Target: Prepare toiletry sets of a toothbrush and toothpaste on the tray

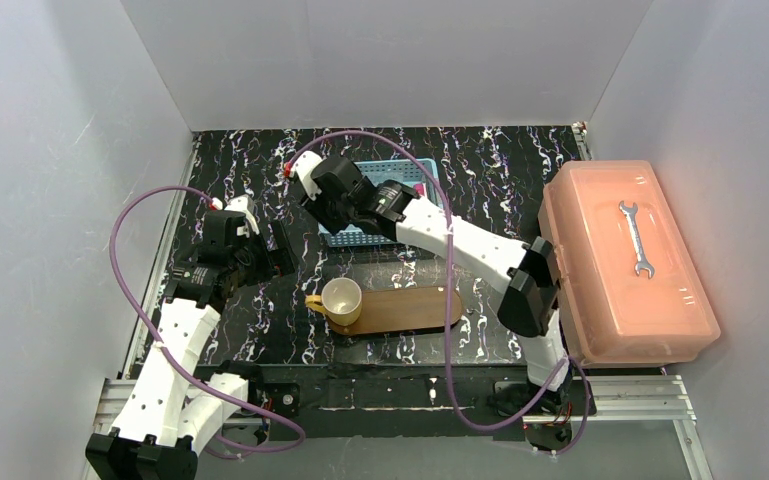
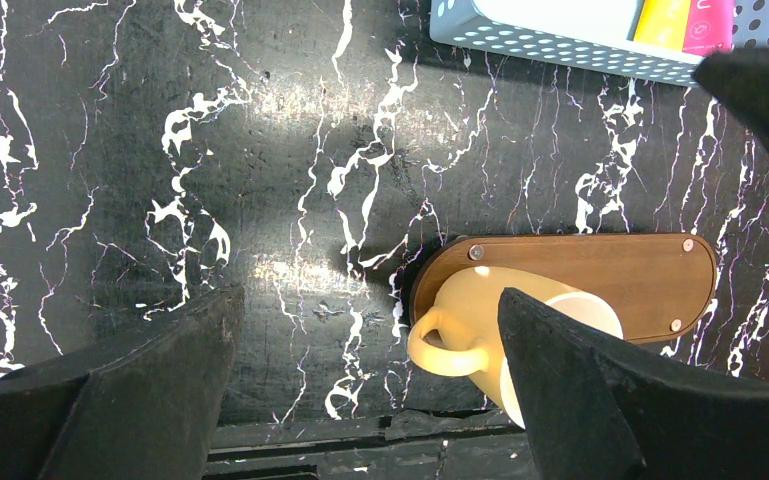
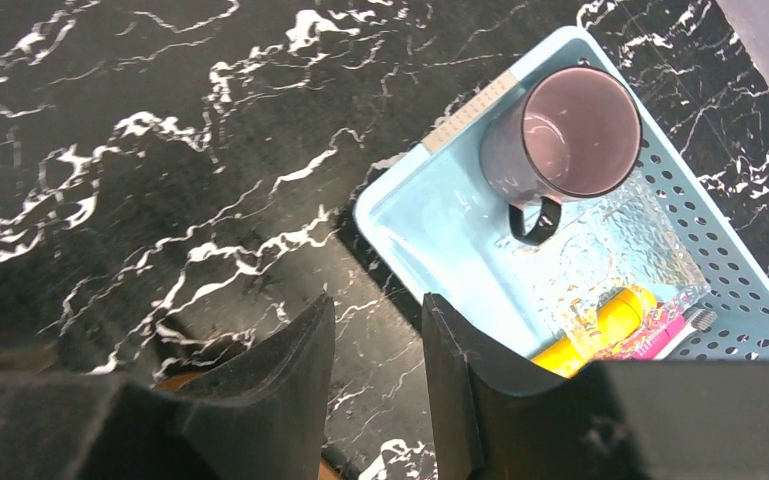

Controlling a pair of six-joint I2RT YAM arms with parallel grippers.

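My right gripper (image 3: pixel 375 312): fingers apart, empty, above basket (image 3: pixel 390 215) corner. Left gripper (image 2: pixel 370 300): wide apart, empty. Toothpaste (image 3: pixel 600 322) tubes in basket's other end, against wall. Tray (image 1: pixel 410 310) near front edge of table (image 1: pixel 250 165). Risk: fingers bump wall, tube slips.

My flat table (image 1: pixel 500 170) is black, veined all over with white marble streaks. The oblong wooden tray (image 1: pixel 410 308) is dark brown, and the round cup (image 1: pixel 341 300) on it is pale creamy yellow. The perforated plastic basket (image 3: pixel 440 230) is light blue. In it I see a dusky purple-grey mug (image 3: pixel 570 135), a yellow-orange toothpaste tube (image 3: pixel 600 325) and a magenta-pink toothpaste tube (image 3: pixel 660 335). The big plastic box (image 1: pixel 625 290) is translucent salmon-pink, and the wrench (image 1: pixel 637 238) on its lid is silver. My left hand (image 2: pixel 367 300) and my right hand (image 3: pixel 377 305) are matt black.
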